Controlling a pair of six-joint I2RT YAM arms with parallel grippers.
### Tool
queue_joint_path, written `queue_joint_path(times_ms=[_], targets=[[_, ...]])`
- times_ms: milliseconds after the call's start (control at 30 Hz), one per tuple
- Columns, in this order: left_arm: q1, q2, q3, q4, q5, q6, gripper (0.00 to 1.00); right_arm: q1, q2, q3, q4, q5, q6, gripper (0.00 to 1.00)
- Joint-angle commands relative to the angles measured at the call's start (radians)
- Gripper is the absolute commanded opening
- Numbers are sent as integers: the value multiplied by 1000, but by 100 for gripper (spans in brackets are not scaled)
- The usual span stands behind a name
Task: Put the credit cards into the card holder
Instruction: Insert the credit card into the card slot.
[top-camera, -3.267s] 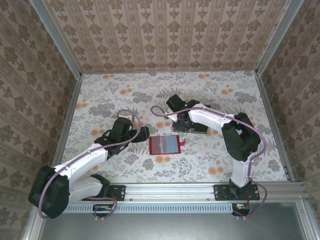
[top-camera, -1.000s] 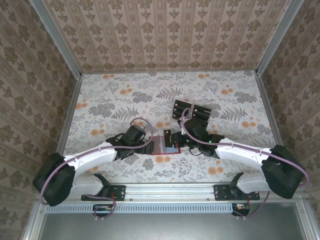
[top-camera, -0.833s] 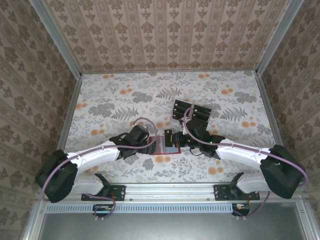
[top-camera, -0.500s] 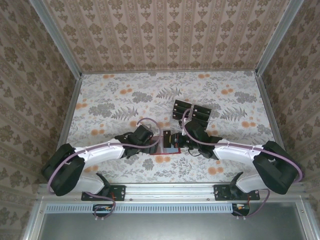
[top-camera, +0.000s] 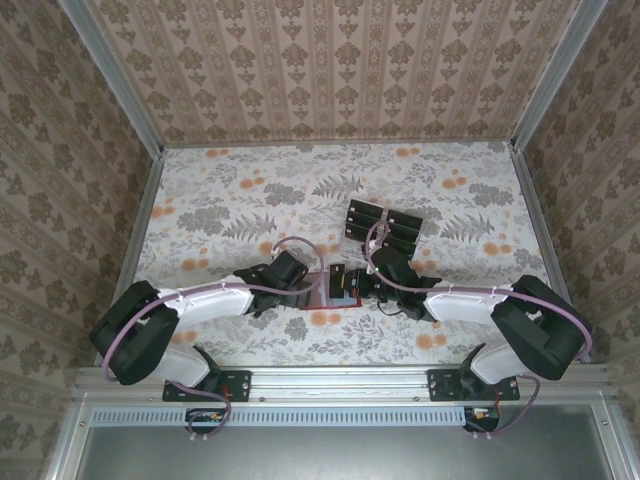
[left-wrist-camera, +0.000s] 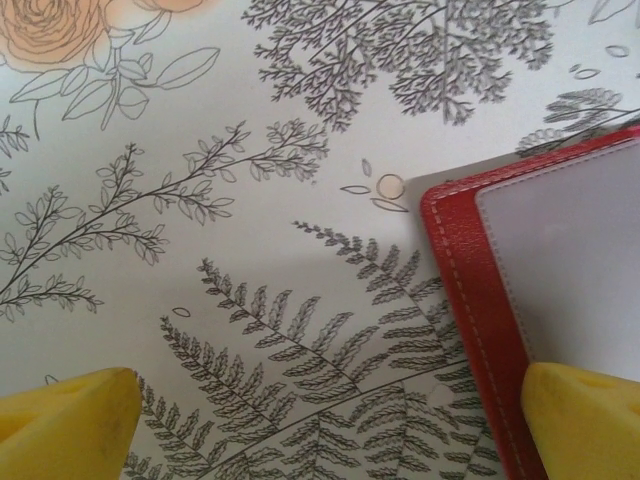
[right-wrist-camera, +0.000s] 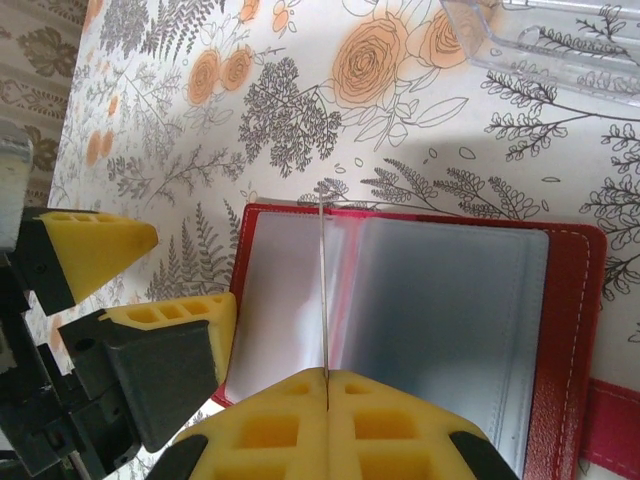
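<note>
The card holder (right-wrist-camera: 575, 330) lies open on the flowered table, a red wallet with greyish pockets (top-camera: 325, 299). My right gripper (right-wrist-camera: 327, 385) is shut on a credit card (right-wrist-camera: 323, 290), seen edge-on as a thin pale line. The card is tilted over the wallet's right pocket, near the fold. My left gripper (left-wrist-camera: 320, 430) is open and low at the wallet's left edge (left-wrist-camera: 470, 270). One yellow fingertip (left-wrist-camera: 585, 410) rests on the wallet and the other (left-wrist-camera: 60, 420) is over the table. In the top view the two grippers (top-camera: 303, 284) (top-camera: 352, 283) meet at the wallet.
A clear plastic tray (right-wrist-camera: 560, 40) holding several more black cards (top-camera: 383, 222) lies just behind the wallet. The wallet's closure tab (right-wrist-camera: 610, 425) sticks out to its right. Patterned walls and metal rails close in the table (top-camera: 220, 190).
Over the last second my left gripper slid right to the wallet's left edge. My right gripper, holding the card, edged left over the wallet. Earlier still, the right gripper was at the tray.
</note>
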Motion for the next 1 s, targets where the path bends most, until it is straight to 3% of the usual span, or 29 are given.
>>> queue_joint_path(times_ms=[0, 967], targets=[[15, 17, -16, -23, -12, 7, 100, -7, 14, -25, 63, -7, 29, 0], [38, 35, -16, -8, 4, 20, 100, -7, 92, -123, 337, -22, 137, 0]])
